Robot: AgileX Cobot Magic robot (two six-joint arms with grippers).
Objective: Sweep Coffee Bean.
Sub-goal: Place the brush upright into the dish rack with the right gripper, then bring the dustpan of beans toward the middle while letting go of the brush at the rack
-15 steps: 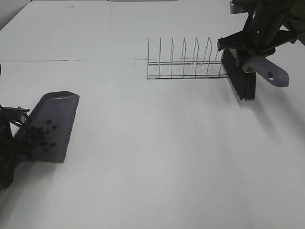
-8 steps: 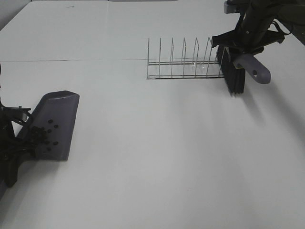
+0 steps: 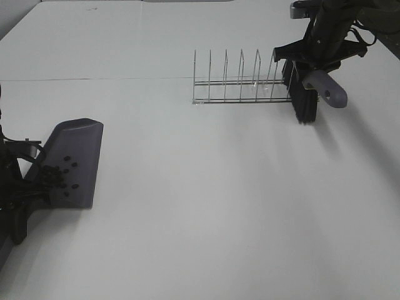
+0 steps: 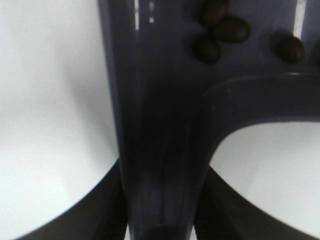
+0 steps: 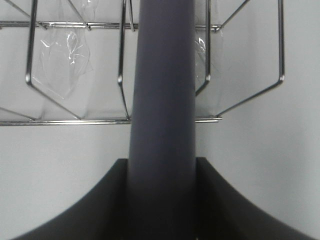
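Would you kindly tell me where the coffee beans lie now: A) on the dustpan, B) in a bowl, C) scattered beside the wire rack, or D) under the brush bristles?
A: the coffee beans cluster on the dustpan near its handle end; none show by the brush or the wire rack.

Looks like a robotics lab: a wide white worktable point(image 3: 200, 206) with a wire rack point(image 3: 240, 84) and black robot arms point(image 3: 328, 31).
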